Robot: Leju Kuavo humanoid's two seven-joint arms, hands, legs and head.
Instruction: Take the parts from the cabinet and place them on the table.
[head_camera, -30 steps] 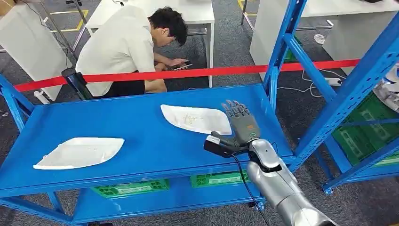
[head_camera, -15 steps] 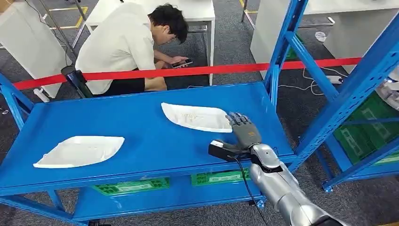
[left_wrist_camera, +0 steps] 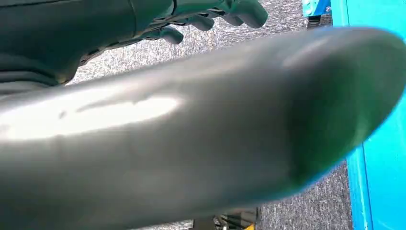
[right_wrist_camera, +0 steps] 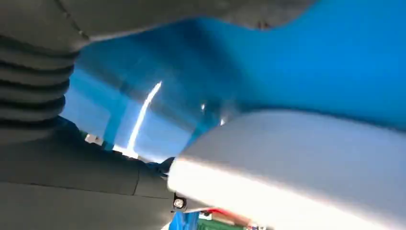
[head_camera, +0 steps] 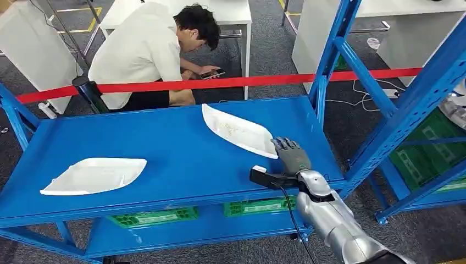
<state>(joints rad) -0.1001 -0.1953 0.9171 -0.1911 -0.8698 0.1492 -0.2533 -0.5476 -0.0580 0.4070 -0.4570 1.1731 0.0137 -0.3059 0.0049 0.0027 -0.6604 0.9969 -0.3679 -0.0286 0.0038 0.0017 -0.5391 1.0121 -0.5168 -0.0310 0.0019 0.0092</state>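
Note:
Two white curved parts lie on the blue shelf top (head_camera: 165, 159). One white part (head_camera: 93, 175) rests at the left front. The other white part (head_camera: 237, 131) lies slanted at the right, its near tip under the fingers of my right hand (head_camera: 291, 157), which is open. In the right wrist view the same white part (right_wrist_camera: 306, 163) sits close against the hand, over the blue surface. My left hand (left_wrist_camera: 210, 14) hangs beside the shelf over grey carpet, fingers loosely apart and holding nothing.
Blue uprights (head_camera: 329, 60) stand right of the shelf top, with a red barrier tape (head_camera: 220, 84) across the back. A person in a white shirt (head_camera: 143, 55) crouches behind it. Green crates (head_camera: 154, 219) sit on the lower level.
My right hand has drawn back toward the shelf's front right and stayed open at the right part's tip. That part has swung, its far end turning away from me. The left part has stayed put.

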